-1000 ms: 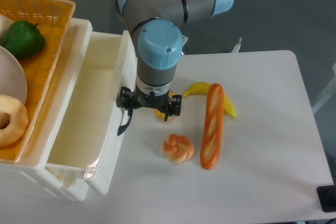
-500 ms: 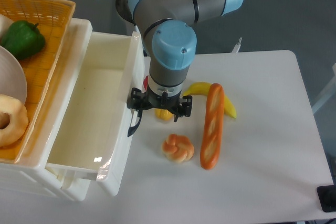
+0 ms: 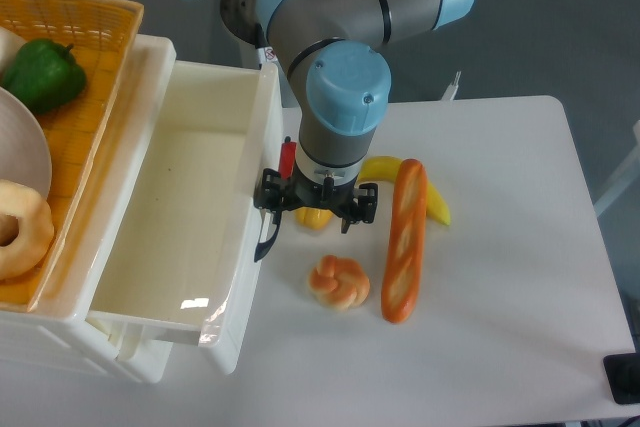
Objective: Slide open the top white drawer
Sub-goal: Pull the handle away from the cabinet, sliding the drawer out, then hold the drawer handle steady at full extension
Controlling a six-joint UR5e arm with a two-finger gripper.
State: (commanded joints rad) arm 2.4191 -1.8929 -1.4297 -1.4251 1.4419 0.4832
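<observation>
I see the top white drawer (image 3: 185, 217) pulled well out of the cabinet at left, interior exposed. Its curved black handle (image 3: 266, 240) sits on the front face. Gripper (image 3: 316, 209) hangs over the handle; the jaws are wide open. On the surface (image 3: 500, 277) right: baguette (image 3: 404, 240), banana (image 3: 432, 197), twisted bun (image 3: 339, 282). Orange basket (image 3: 85, 67) far left.

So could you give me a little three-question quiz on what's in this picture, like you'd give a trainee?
1. True or false: the top white drawer is pulled out and empty.
2. What lies closest to the long baguette: (a) green pepper, (b) banana, (c) doughnut?
3. Fill in: the claw hangs beside the drawer's black ____.

Key: 1 true; 2 b; 3 handle.
</observation>
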